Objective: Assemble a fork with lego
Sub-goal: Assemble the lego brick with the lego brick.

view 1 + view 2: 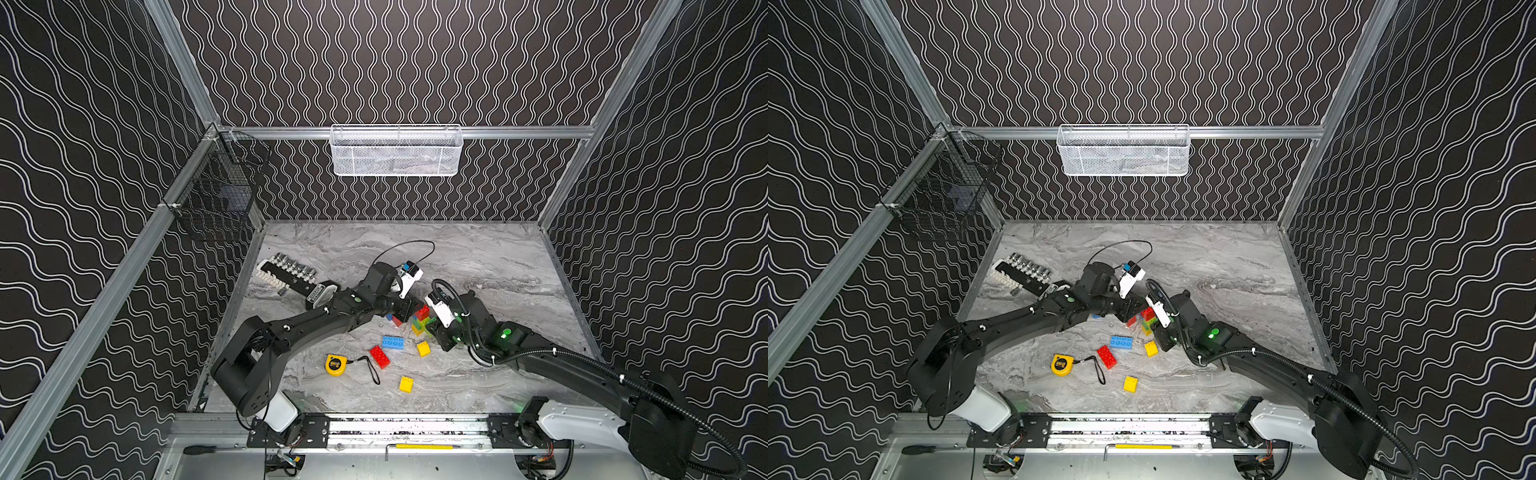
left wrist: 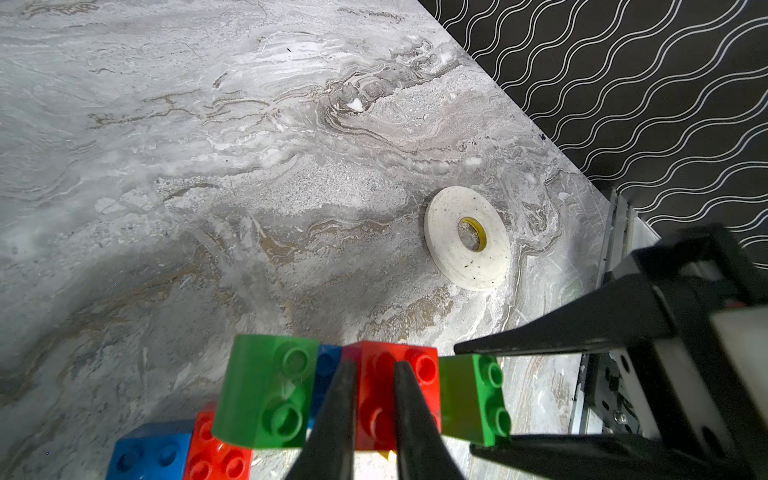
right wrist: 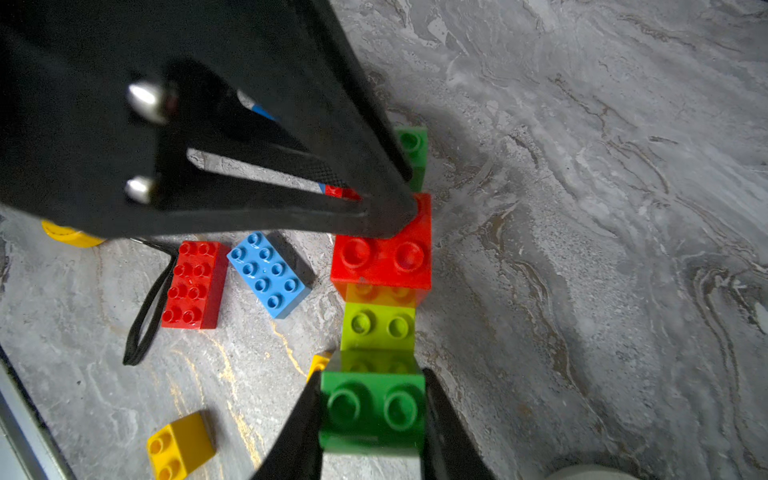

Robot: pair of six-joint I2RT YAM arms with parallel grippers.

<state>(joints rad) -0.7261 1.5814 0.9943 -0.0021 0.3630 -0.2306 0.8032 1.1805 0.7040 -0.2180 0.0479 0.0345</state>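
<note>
Joined row of red, lime and green studded plastic bricks (image 3: 380, 316) near loose red oblong brick (image 3: 193, 286), blue oblong brick (image 3: 268, 274), yellow bricks (image 3: 180, 444)

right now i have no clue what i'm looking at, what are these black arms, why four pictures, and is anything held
Two robot arms work over a marble table. Two pictures look down from overhead, nearly alike; two come from a camera on each wrist. Loose bricks, a yellow tape measure, a socket set and a tape roll lie on the table. The right fingers clamp the green brick at the end of a joined row of bricks. The left fingers, shut, touch the red brick further along it.
</note>
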